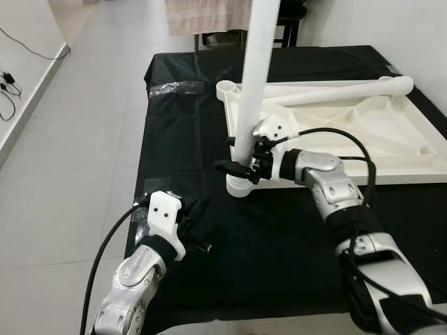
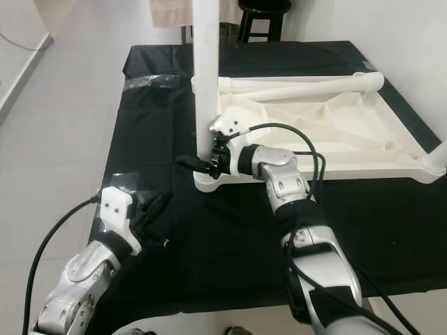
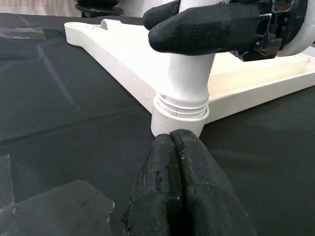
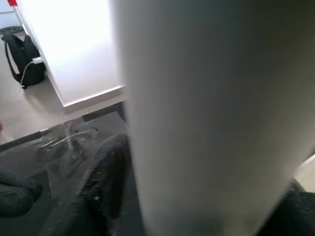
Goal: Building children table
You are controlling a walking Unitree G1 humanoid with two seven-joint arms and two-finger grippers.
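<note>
The white child table top (image 1: 391,139) lies upside down on the black-covered table. A white leg (image 1: 255,70) stands upright in the near-left corner socket (image 3: 179,110). My right gripper (image 1: 239,158) is shut on this leg just above the socket, its fingers (image 3: 197,29) wrapped round it; the leg (image 4: 211,113) is pressed close to the right wrist camera. My left gripper (image 1: 198,220) is shut and empty, low over the cloth in front of the socket, tips (image 3: 173,142) pointing at it. A second leg (image 1: 335,91) lies across the far side of the top.
Clear tape patches (image 1: 171,87) sit on the black cloth (image 1: 279,244) at the left. Another leg end (image 2: 436,157) shows at the right edge. A dark stool (image 2: 265,10) stands behind the table. Grey floor (image 1: 77,139) runs along the left.
</note>
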